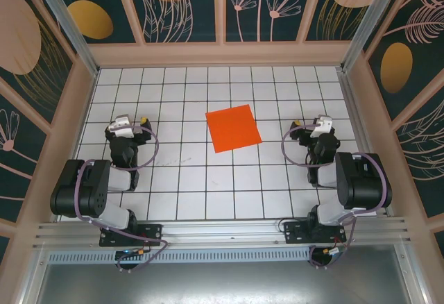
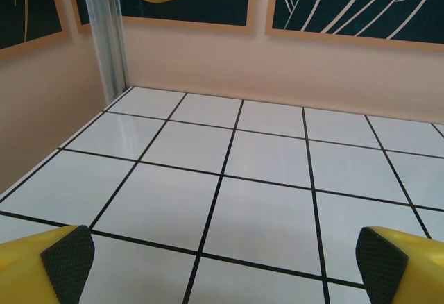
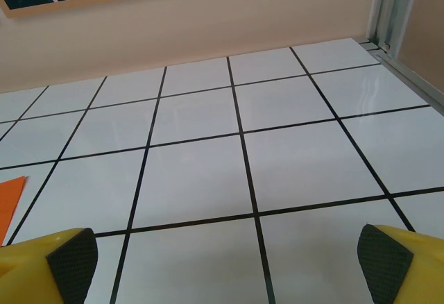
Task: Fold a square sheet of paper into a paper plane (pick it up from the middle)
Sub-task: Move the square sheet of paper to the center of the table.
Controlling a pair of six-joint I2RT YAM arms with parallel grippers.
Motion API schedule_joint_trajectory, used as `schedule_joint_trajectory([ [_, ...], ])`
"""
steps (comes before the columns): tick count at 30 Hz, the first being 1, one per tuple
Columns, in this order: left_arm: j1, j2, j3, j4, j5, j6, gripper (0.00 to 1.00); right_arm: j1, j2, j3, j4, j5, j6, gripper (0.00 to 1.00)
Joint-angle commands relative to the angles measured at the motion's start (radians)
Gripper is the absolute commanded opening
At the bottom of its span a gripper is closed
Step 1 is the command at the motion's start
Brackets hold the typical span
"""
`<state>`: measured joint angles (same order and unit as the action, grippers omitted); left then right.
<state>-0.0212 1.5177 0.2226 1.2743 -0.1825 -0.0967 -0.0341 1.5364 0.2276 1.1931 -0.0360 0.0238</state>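
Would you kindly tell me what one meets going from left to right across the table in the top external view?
left end effector → orange paper → right end effector

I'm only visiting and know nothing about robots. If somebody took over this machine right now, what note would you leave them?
Left gripper: open, empty, above bare tiles to the left of the paper.
Right gripper: open, empty, to the right of the paper.
Square sheet of paper: lies flat on the white gridded table between the two arms, turned slightly against the grid, touched by neither.
Done: nothing; no crease shows.
Left: pick the sheet up from the middle, then do all the folding.
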Motion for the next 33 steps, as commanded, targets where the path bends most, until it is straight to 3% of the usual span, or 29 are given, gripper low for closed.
schedule_joint_trajectory([
  [1,0.006,0.003,0.007,0.016,0.017,0.017,0.99,-0.009,0.002,0.019,0.026,-0.02,-0.013,0.99],
  [22,0.006,-0.002,0.005,0.016,0.014,0.018,0.99,-0.002,-0.015,0.017,0.021,-0.005,-0.019,0.99],
  [28,0.006,-0.104,0.041,-0.134,-0.077,-0.018,0.98,0.047,-0.222,0.138,-0.323,0.148,0.014,0.99],
  [33,0.007,-0.252,0.15,-0.459,-0.156,-0.12,0.98,0.103,-0.254,0.379,-0.743,0.132,0.258,0.99],
])
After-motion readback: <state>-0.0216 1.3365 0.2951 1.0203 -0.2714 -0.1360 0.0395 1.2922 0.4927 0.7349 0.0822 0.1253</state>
